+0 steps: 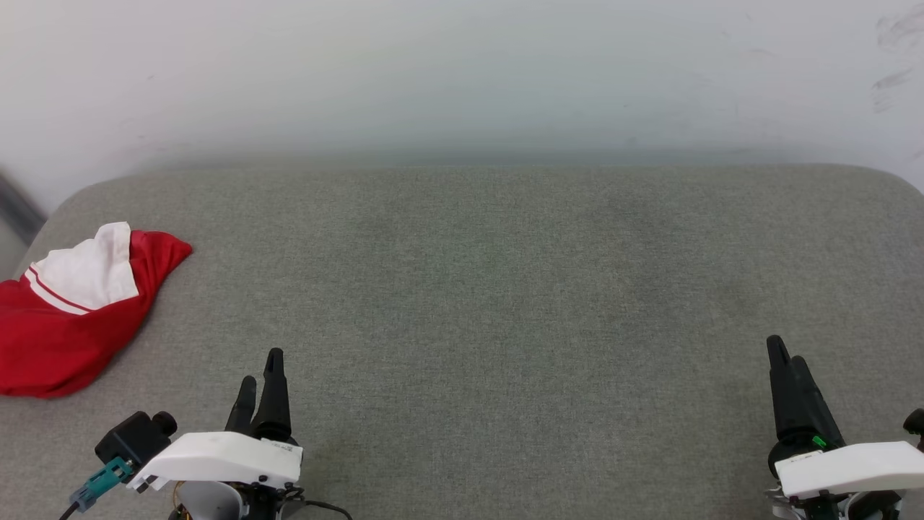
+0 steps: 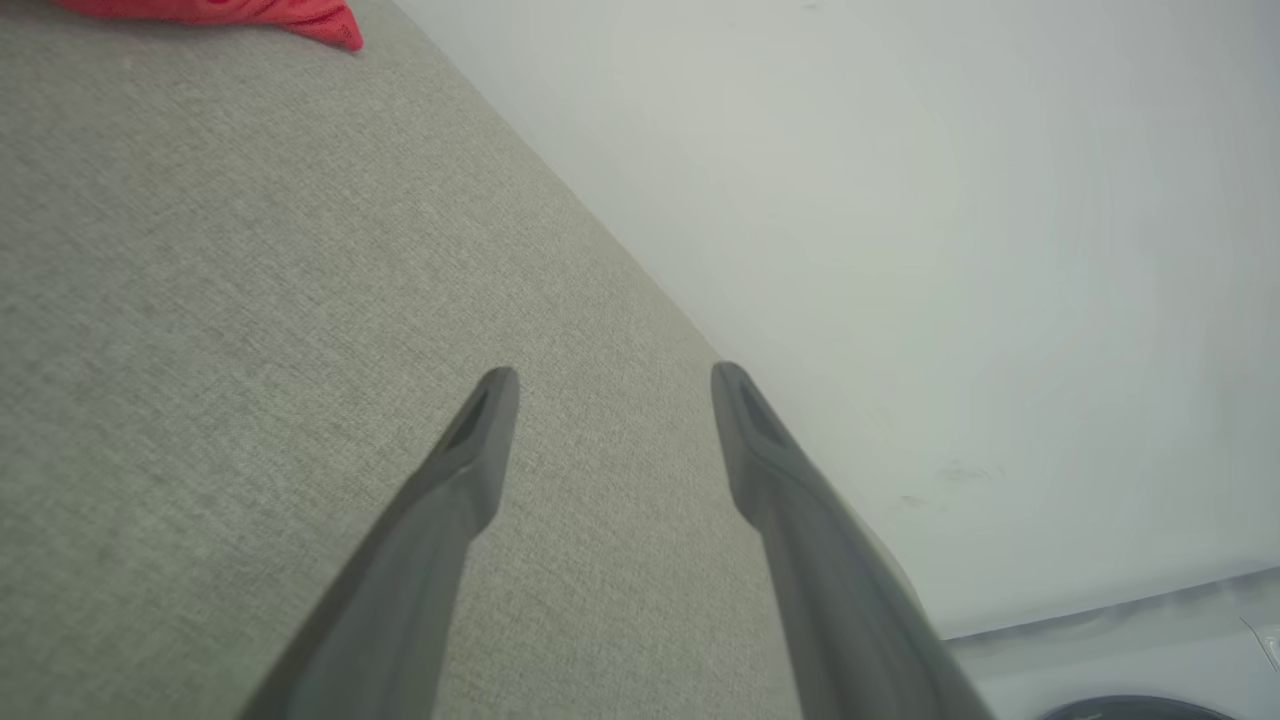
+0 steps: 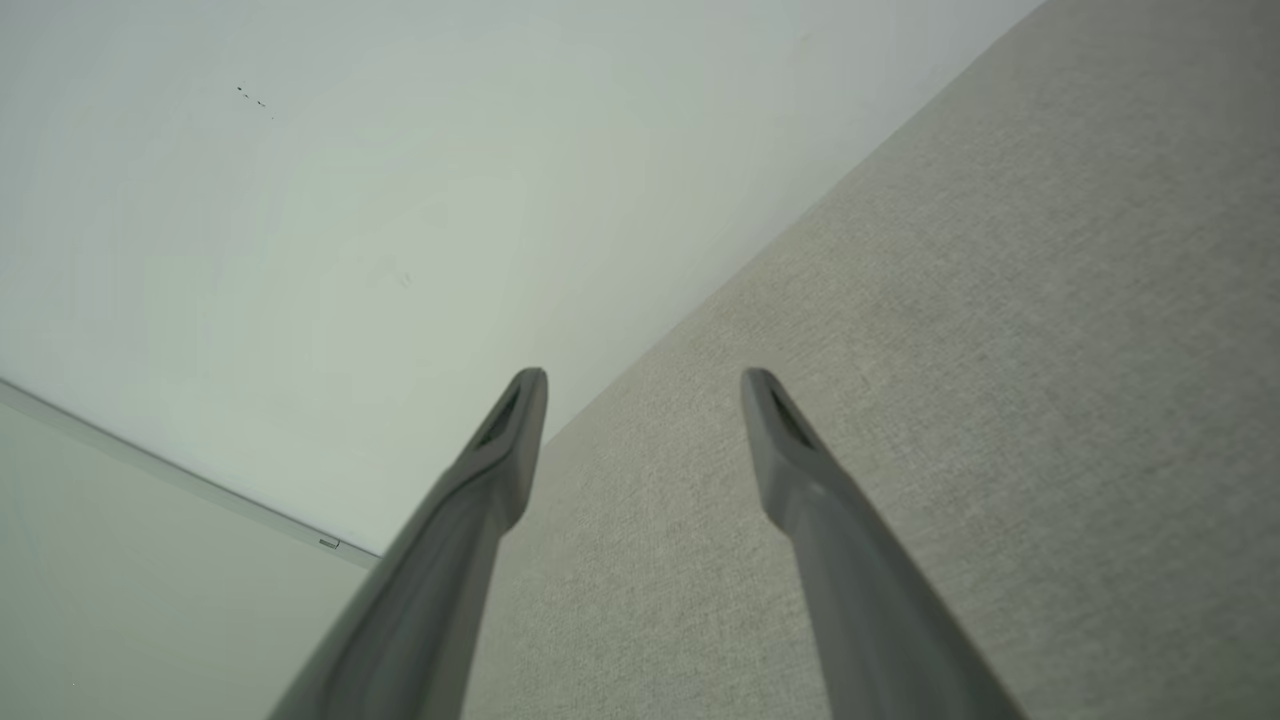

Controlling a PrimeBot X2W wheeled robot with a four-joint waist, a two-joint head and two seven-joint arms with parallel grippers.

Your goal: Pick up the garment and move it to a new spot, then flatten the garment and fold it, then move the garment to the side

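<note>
The garment (image 1: 65,325), red with a white sleeve and red-striped trim, lies bunched at the far left edge of the grey fabric surface (image 1: 491,289). A red tip of the garment (image 2: 300,15) shows at the top left of the left wrist view. My left gripper (image 1: 261,372) rests low on the left, open and empty, to the right of the garment and apart from it. In its own wrist view the left gripper (image 2: 612,385) has its fingers spread over bare fabric. My right gripper (image 1: 783,357) sits at the lower right, and the right wrist view shows the right gripper (image 3: 645,385) open and empty.
A pale wall (image 1: 462,72) rises behind the grey surface's far edge. The surface has rounded corners at the back left and back right. A dark strip (image 1: 14,202) shows at the far left beside the surface.
</note>
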